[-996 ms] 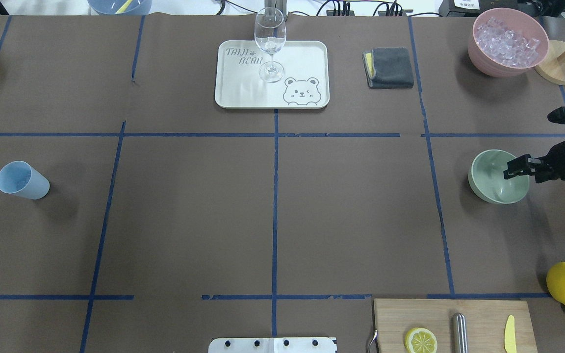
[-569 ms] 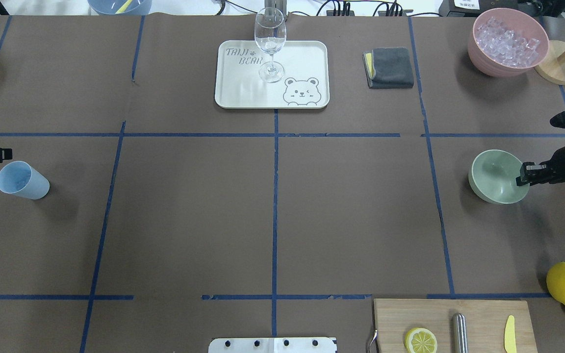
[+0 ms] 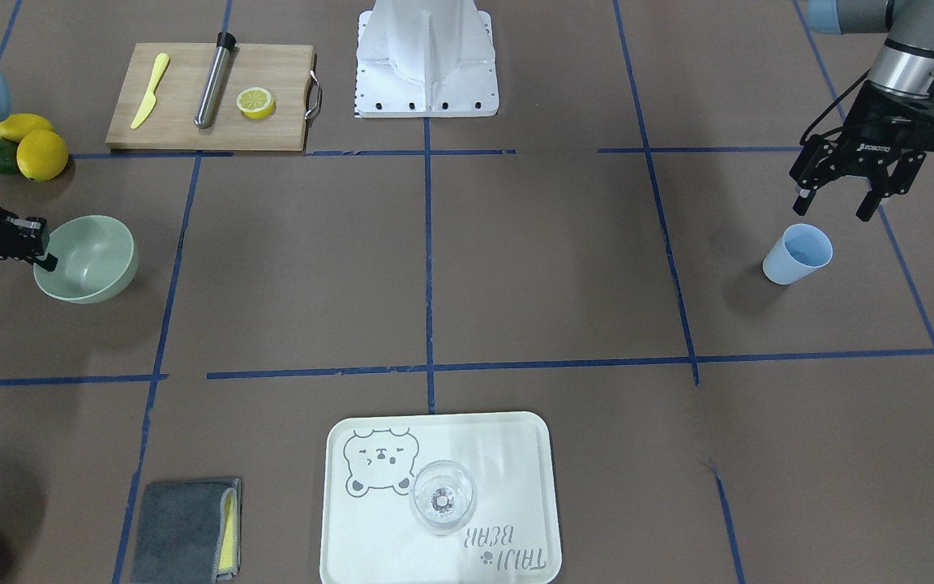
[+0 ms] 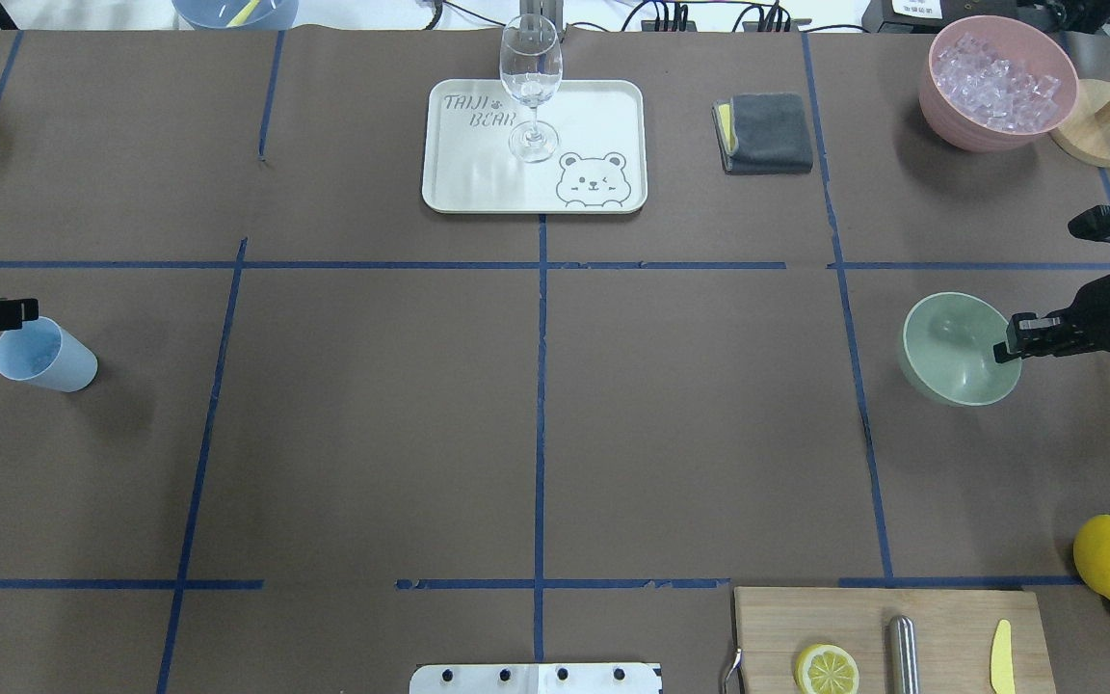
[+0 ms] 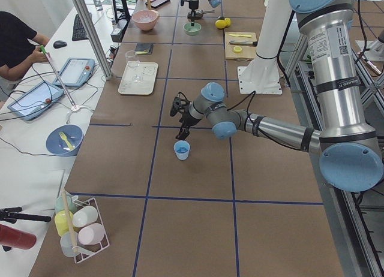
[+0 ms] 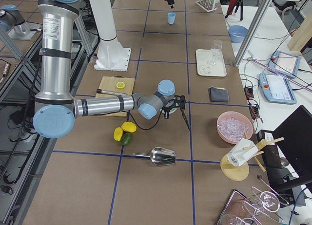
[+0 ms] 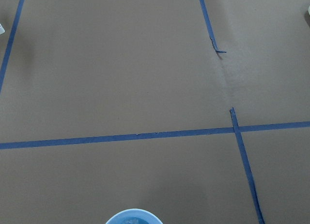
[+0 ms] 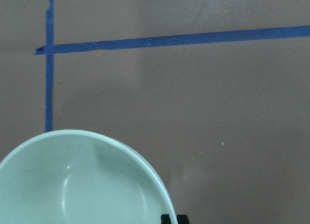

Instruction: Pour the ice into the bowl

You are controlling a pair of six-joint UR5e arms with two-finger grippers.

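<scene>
I've got R gripper point(image 4: 1006, 344) clamped on rim of round sage-green matte bowl point(image 4: 950, 352), overhead right edge. L gripper point(image 3: 836, 203) fingers apart just beside light-blue cup point(image 3: 795, 253). Upper right, clear ice cubes point(image 4: 993, 77) in pink bowl point(image 4: 943, 108).

Wine glass point(image 4: 530, 82) on tray point(image 4: 603, 111)

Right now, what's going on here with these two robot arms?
The right end effector appears shut on the rim of the pale green bowl, which is empty. The left end effector hangs open just above the light blue cup, not touching it. The ice sits heaped in the pink bowl, farther out on the robot's right side, so none has reached the green bowl yet.
</scene>
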